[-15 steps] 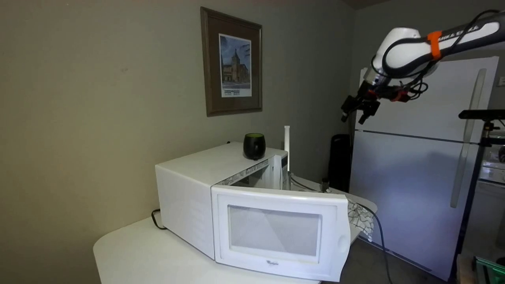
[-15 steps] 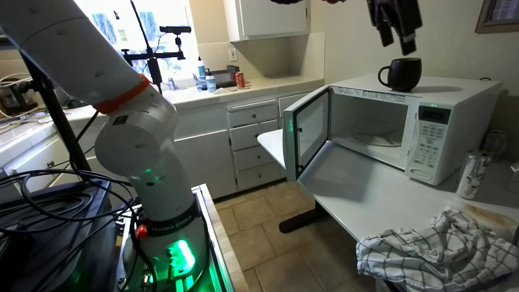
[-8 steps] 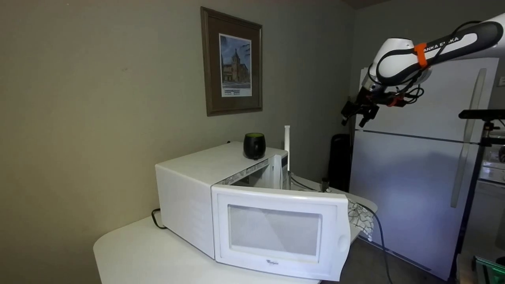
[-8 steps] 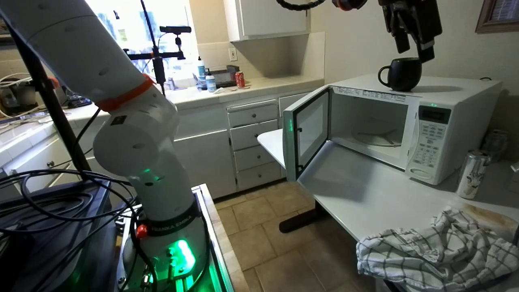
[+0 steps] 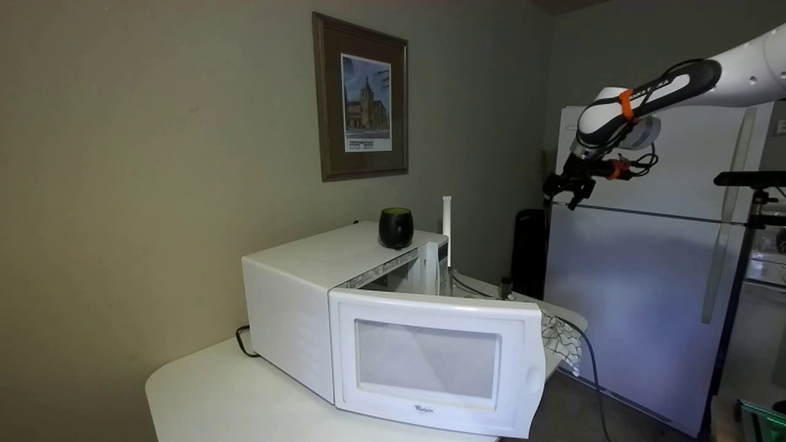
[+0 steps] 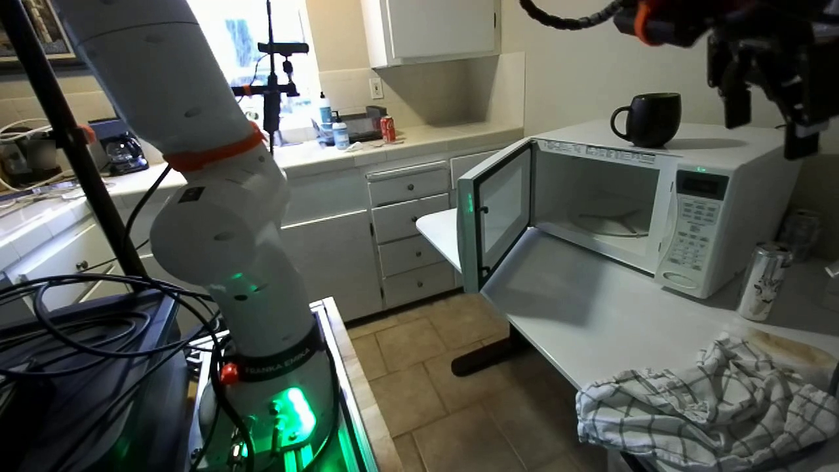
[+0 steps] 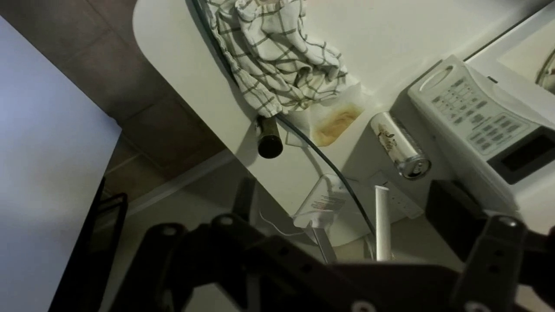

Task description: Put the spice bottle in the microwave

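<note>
The spice bottle (image 7: 269, 138) appears to be the small dark-capped bottle standing on the white table beside the checked cloth in the wrist view. It also shows small and dark in an exterior view (image 5: 505, 288). The white microwave (image 5: 288, 325) stands on the table with its door (image 5: 430, 362) wide open. Its lit cavity shows in an exterior view (image 6: 596, 196), and its control panel in the wrist view (image 7: 481, 117). My gripper (image 5: 560, 199) is open and empty, high above the table, right of the microwave top in an exterior view (image 6: 768, 128). The bottle lies ahead of the fingers in the wrist view (image 7: 347, 206).
A black mug (image 6: 655, 119) stands on the microwave. A silver can (image 7: 399, 145) stands beside its panel. A checked cloth (image 7: 282, 56), a stained paper (image 7: 336, 125), a dark cable (image 7: 329, 162) and an upright white bar (image 7: 383, 223) are near the bottle. A fridge (image 5: 638, 294) stands behind.
The arm has moved down in both exterior views, and the gripper has shifted from above the mug to the right of it in one of them. The gripper stays open; microwave and mug have not moved.
</note>
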